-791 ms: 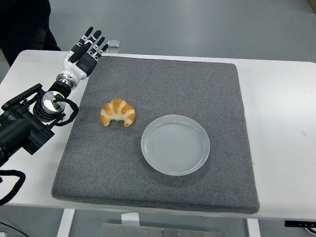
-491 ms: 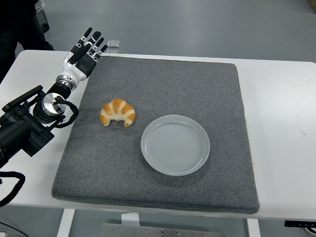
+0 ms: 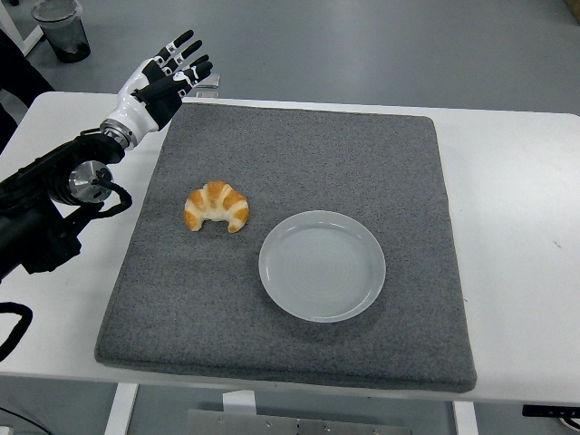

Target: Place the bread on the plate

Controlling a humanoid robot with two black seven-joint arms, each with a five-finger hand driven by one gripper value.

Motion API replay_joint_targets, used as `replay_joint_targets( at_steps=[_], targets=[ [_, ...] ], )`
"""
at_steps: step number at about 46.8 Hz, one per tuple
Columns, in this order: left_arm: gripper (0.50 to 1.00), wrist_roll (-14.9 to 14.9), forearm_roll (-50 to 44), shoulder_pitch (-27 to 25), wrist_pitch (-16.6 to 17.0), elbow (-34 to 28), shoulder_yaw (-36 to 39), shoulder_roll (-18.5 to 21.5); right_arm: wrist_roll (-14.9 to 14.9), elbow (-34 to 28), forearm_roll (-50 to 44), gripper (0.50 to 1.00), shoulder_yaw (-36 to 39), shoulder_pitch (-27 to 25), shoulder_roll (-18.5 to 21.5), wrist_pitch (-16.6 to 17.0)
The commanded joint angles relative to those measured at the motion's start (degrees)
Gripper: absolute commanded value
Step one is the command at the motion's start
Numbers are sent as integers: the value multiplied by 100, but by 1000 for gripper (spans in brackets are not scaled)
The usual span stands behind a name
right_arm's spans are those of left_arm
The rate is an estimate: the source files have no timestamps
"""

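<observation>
The left hand [image 3: 166, 80] hangs over the mat's [image 3: 299, 145] far left corner, fingers [image 3: 184, 40] spread and holding nothing. Well below the fingertips and a little to their right, the bread [image 3: 217, 207] lies on the mat. The plate [image 3: 322, 265] sits just right of it, not touching.

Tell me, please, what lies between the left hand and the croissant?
Nothing but bare grey mat: in the head view, no object sits between the open left hand and the croissant.
</observation>
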Motion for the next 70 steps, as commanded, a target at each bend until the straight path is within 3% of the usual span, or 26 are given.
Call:
replay_joint_targets(
  at_steps=[1,11,19,46,63,70],
  targets=[
    [994,-91,181,-30,-52,-2,10,22,0,0,0,932,0,0,0,-8],
    [992,-38,524,-268,-448,-10,185,198,0,0,0,932,0,0,0,1],
    [992,-47,1841,-496,-650,-80,669,382,0,0,0,932,0,0,0,1],
    [990,-64,5920,-479,-650,-2181,1056,1340,0,0,0,932,0,0,0,1],
    [990,-56,7405,-479,-659,-2524,1135,1657,0,0,0,932,0,0,0,1],
    [988,-38,7512,-453,-650,-2533,1144,1657,0,0,0,930,0,0,0,1]
  ],
)
